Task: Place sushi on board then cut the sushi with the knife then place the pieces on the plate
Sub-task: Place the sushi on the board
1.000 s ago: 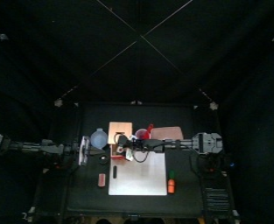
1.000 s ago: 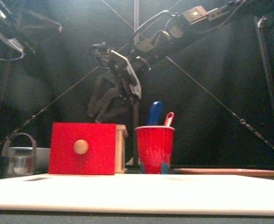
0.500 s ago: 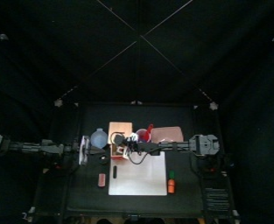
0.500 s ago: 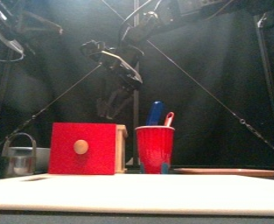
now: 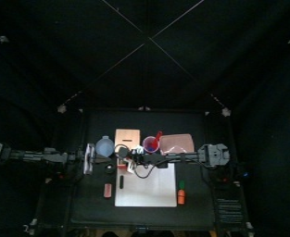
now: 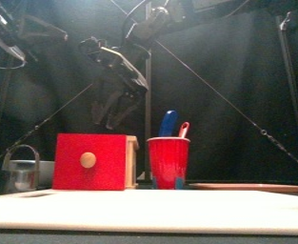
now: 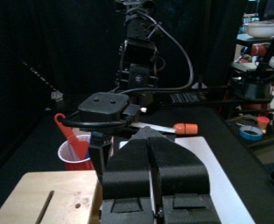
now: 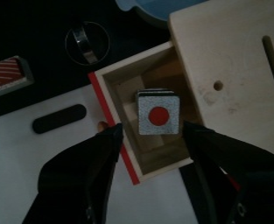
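Hovering above the open drawer of the wooden box, the right gripper spreads its jaws wide either side of the sushi roll and grips nothing. The roll sits in the drawer with its white, red-dotted end face up, long axis vertical. Only the right wrist view shows it; the front view shows just the red drawer front. The left gripper rests at the table's left, jaws closed together, empty.

You see board at desk front, middle. Behind it, left to right: box, cup with knives standing in it, tray. Bowl just left of box; cutter near it, toward front. Drawer pulled out toward board, sushi roll inside. Toy food on desk left of board; second toy at board's right edge. Right hand high over drawer; left hand at desk's left.
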Controlling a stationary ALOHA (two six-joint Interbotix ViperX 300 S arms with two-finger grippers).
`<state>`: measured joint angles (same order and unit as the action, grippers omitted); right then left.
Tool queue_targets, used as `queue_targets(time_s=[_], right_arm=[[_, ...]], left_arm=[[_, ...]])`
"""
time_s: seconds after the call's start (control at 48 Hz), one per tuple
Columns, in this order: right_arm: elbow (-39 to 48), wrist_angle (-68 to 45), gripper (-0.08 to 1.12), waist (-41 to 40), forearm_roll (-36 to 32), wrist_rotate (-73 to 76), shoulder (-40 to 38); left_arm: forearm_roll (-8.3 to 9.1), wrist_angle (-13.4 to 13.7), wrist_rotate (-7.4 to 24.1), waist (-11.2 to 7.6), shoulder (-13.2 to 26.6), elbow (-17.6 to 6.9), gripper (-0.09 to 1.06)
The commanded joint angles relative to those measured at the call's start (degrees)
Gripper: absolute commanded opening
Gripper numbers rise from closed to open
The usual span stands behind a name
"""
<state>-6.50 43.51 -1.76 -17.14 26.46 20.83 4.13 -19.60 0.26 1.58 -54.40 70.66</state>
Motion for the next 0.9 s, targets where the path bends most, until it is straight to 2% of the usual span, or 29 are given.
queue_targets(time_s=[0.021, 0.521, 0.896], right_arm=[[-2.2, -0.3, 0.92, -0.4, 0.0, 0.0, -0.7], [-2.0, -0.2, 0.92, -1.1, -0.4, 0.1, 1.3], [-1.8, -0.1, 0.92, -2.5, -0.7, 3.6, 1.8]], left_arm=[[-0.18, -0.5, -0.1, 0.18, 0.3, -0.6, 0.07], [-0.18, -0.5, -0.2, 0.18, 0.3, 0.2, 0.07], [-0.18, -2.7, -0.3, 0.18, 0.3, 1.1, 0.07]])
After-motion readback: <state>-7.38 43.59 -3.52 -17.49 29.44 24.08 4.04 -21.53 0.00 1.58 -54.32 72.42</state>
